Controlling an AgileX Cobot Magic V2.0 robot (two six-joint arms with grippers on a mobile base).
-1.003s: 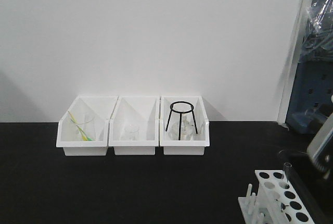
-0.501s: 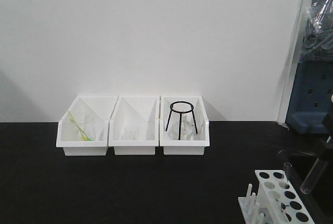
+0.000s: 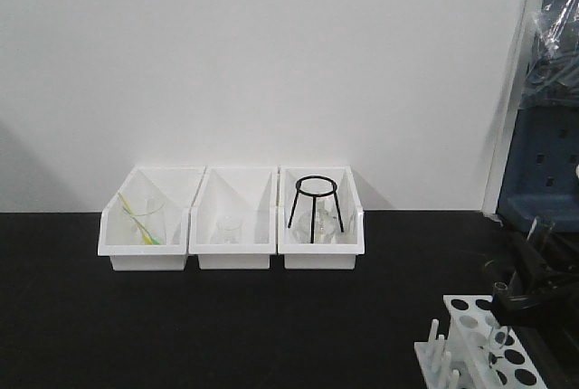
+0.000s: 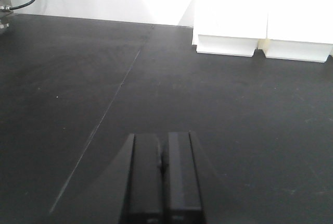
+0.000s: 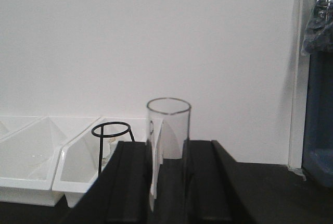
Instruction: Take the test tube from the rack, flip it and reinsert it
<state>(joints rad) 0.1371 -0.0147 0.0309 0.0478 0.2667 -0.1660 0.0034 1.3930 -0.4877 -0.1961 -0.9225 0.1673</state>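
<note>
The test tube (image 5: 167, 125) is thin clear glass with a smooth round open rim facing up; it stands upright between the two matte black fingers (image 5: 130, 182) of the right gripper (image 5: 167, 148), which grip its walls on either side. Only the right wrist view shows this grip plainly. In the front view the same gripper (image 3: 529, 285) is a dark blur at 4 o'clock, and the tube (image 3: 497, 312) is a faint glassy line by it, reaching down to the top plate of the rack (image 3: 470, 317); whether its lower end sits inside a hole cannot be told.

The rack is glossy white plastic, with round holes in rows and short upright pegs on its 9 o'clock side, cut off at the frame's bottom edge.

The left gripper (image 4: 162, 138) shows only in its own wrist view; its flat black fingers are pressed together with nothing between them, above the dull black table (image 4: 234, 120).

Three white plastic bins (image 3: 233, 260) stand side by side against the wall at 12 o'clock of the table; the right-most holds a black wire tripod (image 3: 312, 217) with a ring top.
</note>
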